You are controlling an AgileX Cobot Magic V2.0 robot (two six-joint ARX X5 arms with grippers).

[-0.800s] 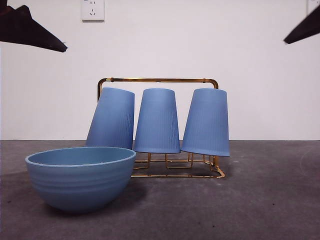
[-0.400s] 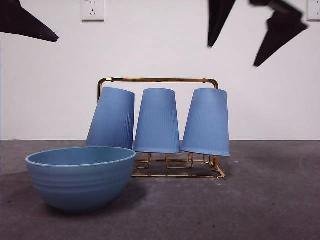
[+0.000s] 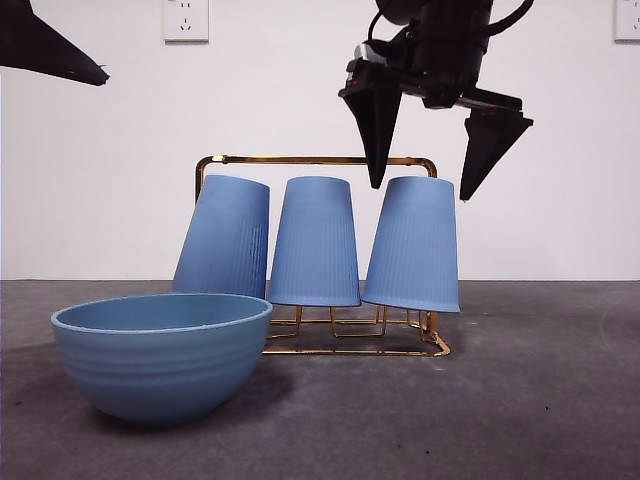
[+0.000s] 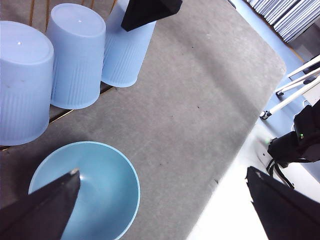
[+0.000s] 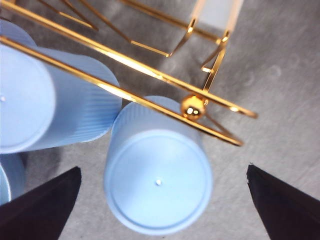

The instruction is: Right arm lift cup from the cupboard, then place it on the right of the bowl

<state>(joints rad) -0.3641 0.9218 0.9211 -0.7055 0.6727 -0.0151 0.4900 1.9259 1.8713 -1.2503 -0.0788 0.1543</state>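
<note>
Three ribbed blue cups stand upside down on the gold wire cupboard. My right gripper hangs open just above the rightmost cup, one finger on each side of its top. In the right wrist view the open gripper is centred over that cup's base, beside the rack's gold bar. The blue-teal bowl sits in front of the rack to the left. My left gripper is open and empty high above the bowl; it shows only as a black tip.
The other two cups stand close to the left of the rightmost one. Grey table lies bare right of the bowl. A wall socket is behind. The table edge and tripod legs show in the left wrist view.
My right gripper has come down from the top right corner and moved left, and now straddles the top of the rightmost cup. Cups, rack and bowl have not moved.
</note>
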